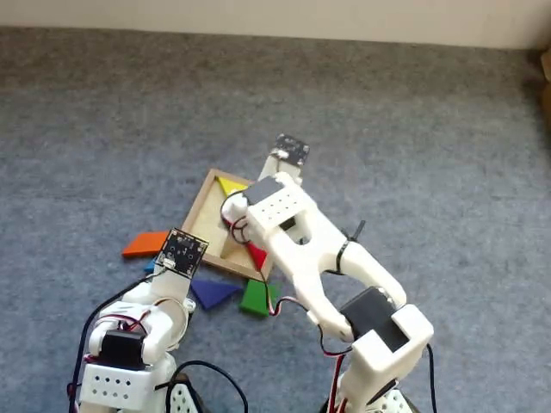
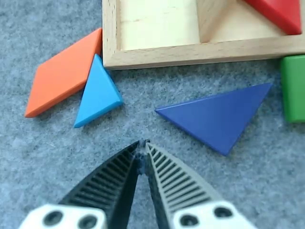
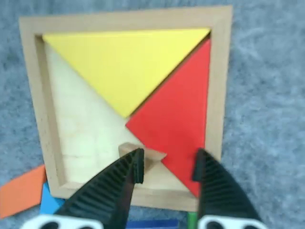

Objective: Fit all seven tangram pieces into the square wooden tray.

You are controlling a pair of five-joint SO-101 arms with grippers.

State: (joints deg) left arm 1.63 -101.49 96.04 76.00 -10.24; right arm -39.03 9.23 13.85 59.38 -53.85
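The square wooden tray (image 3: 217, 90) holds a large yellow triangle (image 3: 126, 62) and a large red triangle (image 3: 178, 114), set flat and edge to edge. A small plain-wood piece (image 3: 145, 156) lies in the tray beside the red one. My right gripper (image 3: 167, 167) hovers open over that end of the tray, straddling the wood piece and the red tip. Outside the tray on the carpet lie an orange parallelogram (image 2: 64, 71), a light blue triangle (image 2: 97, 93), a dark blue triangle (image 2: 219, 114) and a green square (image 2: 293, 88). My left gripper (image 2: 143, 143) is shut and empty, just short of the dark blue triangle.
Everything sits on grey carpet (image 1: 413, 129), with wide free room beyond the tray (image 1: 200, 202) and to the right. The right arm's white body (image 1: 293, 228) covers much of the tray from above. The loose pieces cluster along the tray's near edge.
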